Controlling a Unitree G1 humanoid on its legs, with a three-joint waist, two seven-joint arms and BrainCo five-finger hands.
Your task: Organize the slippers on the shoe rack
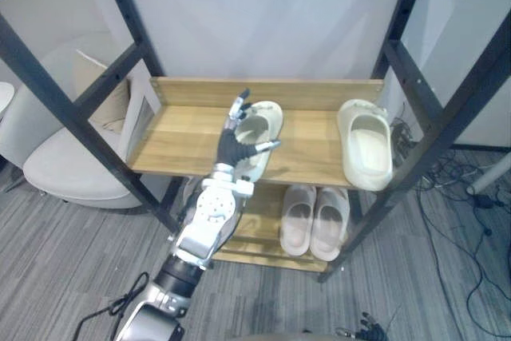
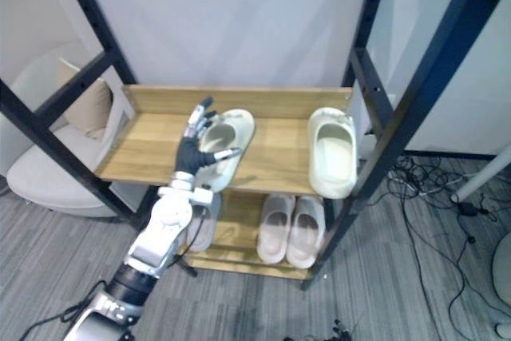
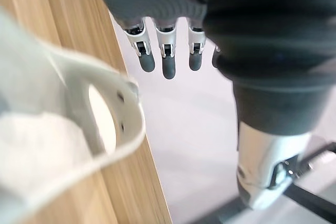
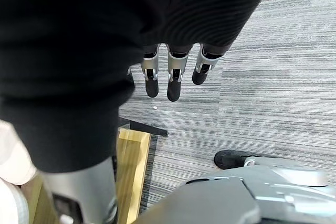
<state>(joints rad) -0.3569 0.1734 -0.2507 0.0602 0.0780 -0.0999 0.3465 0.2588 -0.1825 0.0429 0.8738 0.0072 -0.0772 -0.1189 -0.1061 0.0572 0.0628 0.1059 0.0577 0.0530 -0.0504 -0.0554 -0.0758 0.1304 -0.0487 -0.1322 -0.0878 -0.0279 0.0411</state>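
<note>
On the top wooden shelf (image 1: 180,140) of the shoe rack lie two cream slippers. One slipper (image 1: 267,121) sits mid-shelf, the other slipper (image 1: 366,143) at the right end, heel toward me. My left hand (image 1: 233,148) is raised right over the near part of the middle slipper, open, fingers straight and thumb spread to the right. Its wrist view shows the straight fingers (image 3: 168,61) beside the slipper's strap (image 3: 79,114). My right hand (image 4: 170,77) hangs open, low over the carpet beside the rack's bottom corner.
A pinkish pair of slippers (image 1: 314,220) rests on the lower shelf, with another slipper (image 2: 204,225) partly behind my left arm. Black slanted frame posts (image 1: 447,117) flank the rack. A white armchair (image 1: 64,157) stands at left; cables (image 1: 467,197) lie on the floor at right.
</note>
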